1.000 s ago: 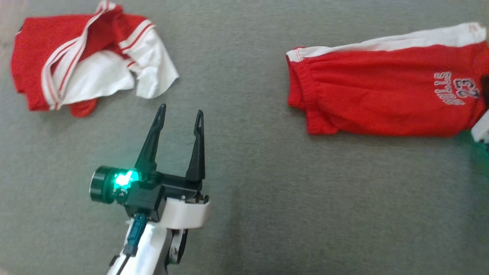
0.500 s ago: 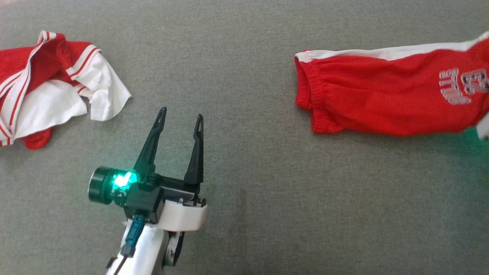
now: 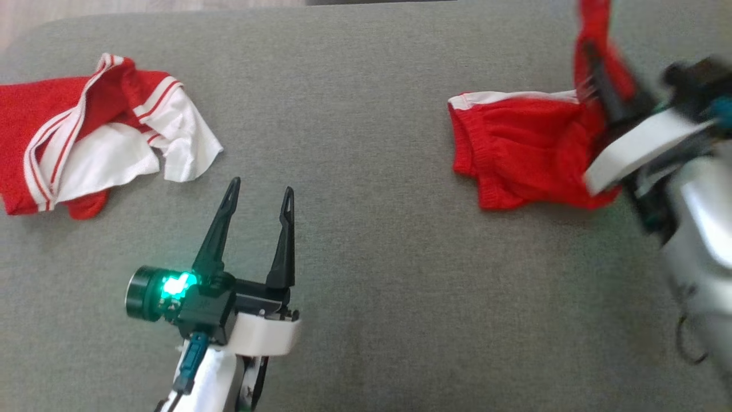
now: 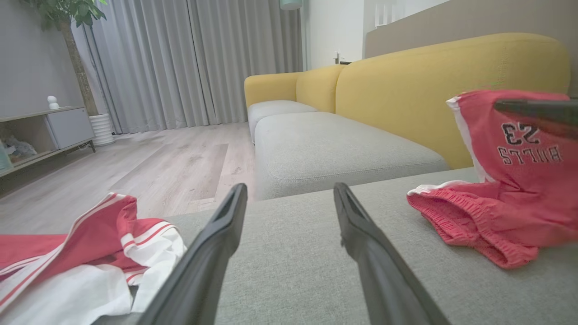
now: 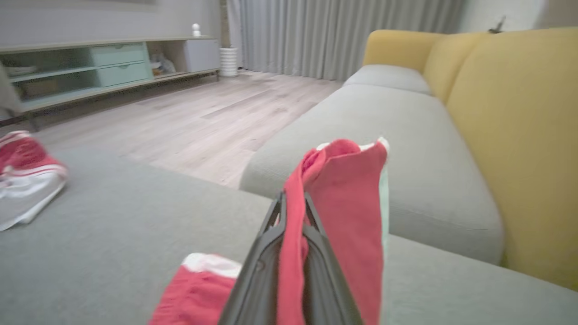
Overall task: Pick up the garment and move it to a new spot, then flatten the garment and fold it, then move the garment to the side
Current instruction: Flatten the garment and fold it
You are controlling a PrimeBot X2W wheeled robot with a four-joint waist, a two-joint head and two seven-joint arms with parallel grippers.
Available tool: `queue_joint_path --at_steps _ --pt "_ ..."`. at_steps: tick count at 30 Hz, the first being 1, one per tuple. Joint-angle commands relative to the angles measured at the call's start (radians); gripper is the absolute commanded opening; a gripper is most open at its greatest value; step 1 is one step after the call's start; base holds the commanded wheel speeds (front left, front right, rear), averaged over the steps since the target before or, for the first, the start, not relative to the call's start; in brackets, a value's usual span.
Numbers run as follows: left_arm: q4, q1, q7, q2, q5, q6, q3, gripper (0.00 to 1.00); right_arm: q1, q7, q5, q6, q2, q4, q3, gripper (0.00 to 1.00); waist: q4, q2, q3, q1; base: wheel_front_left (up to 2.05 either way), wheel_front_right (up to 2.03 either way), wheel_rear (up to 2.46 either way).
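The right gripper [image 5: 293, 198] is pinching a fold of the red shorts [image 5: 347, 189]. Its jaws are pressing tight together on the cloth, and a flap of it is standing up past the fingertips. In the head view this gripper is showing blurred at the upper right, holding that end of the shorts up off the grey cushion [image 3: 372, 257]. The elastic waistband end is lying on the cushion, with a white stripe running along its far edge. In the left wrist view the raised part is hanging in front of the yellow backrest [image 4: 429, 90] and showing a print with the number 23.

The left gripper [image 3: 261, 187] is standing wide open with nothing between its fingers. It is pointing toward the far edge of the cushion, with a green light glowing at its base. It is sitting between the two garments, nearer to the red-and-white top [image 3: 97, 143] than to the shorts.

The top is lying crumpled at the left of the cushion, white lining turned out, well apart from the shorts.

Beyond the cushion's far edge, a second grey seat is running along the same backrest. A pale wood floor [image 4: 158, 162] is stretching away to grey curtains [image 4: 180, 63], and a low cabinet [image 5: 104, 67] is standing against the wall.
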Motion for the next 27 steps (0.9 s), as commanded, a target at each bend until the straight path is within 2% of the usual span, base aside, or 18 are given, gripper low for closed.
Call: queue_joint_path --at_steps 1,2,3,4,5,10,16,22,27 --pt "-0.031 -0.013 -0.005 0.002 0.006 -0.004 0.044 1.00 0.053 0.022 -0.008 -0.001 0.018 -0.072 0.034 0.00 0.012 -0.0001 -0.004 0.0001 0.00 0.00 0.00" --pt "-0.032 -0.012 -0.005 0.000 0.006 -0.005 0.045 1.00 0.075 0.035 -0.010 -0.001 0.032 -0.096 0.048 0.00 0.015 -0.0001 -0.004 0.0001 0.00 0.00 0.00" --pt "-0.032 -0.010 -0.005 -0.002 0.005 -0.005 0.047 1.00 0.099 0.048 -0.009 -0.001 0.048 -0.115 0.064 0.08 0.017 -0.0001 -0.005 0.0001 0.00 0.00 0.00" --pt "-0.033 -0.008 -0.005 -0.004 0.004 -0.005 0.048 1.00 0.122 0.058 -0.004 -0.001 0.066 -0.129 0.078 0.43 0.019 -0.0001 -0.005 0.0001 0.00 0.00 0.00" --pt "-0.033 -0.006 -0.005 -0.006 0.004 -0.006 0.049 1.00 0.144 0.065 0.002 -0.001 0.083 -0.136 0.086 1.00 0.021 -0.0001 -0.007 0.0001 0.00 0.00 0.00" --pt "-0.025 0.002 -0.005 -0.015 0.002 -0.013 0.052 1.00 0.212 -0.010 0.015 -0.001 0.154 -0.160 0.066 1.00 0.024 -0.0001 -0.027 0.0001 0.00 0.00 0.00" --pt "-0.030 0.036 -0.005 -0.022 -0.004 -0.009 0.072 1.00 0.293 -0.112 -0.010 -0.001 0.168 -0.207 -0.081 1.00 0.015 -0.0001 -0.083 0.0001 0.00 0.00 0.00" --pt "-0.046 0.092 -0.005 -0.029 -0.010 0.004 0.097 1.00 0.426 -0.132 0.015 -0.001 0.185 -0.285 -0.201 1.00 0.009 -0.0001 -0.137 0.0001 0.00 0.00 0.00" --pt "-0.073 0.171 -0.005 -0.038 -0.031 0.018 0.129 1.00 0.570 -0.133 -0.053 -0.001 0.201 -0.376 -0.272 1.00 -0.001 -0.0001 -0.185 0.0001 0.00 0.00 0.00"
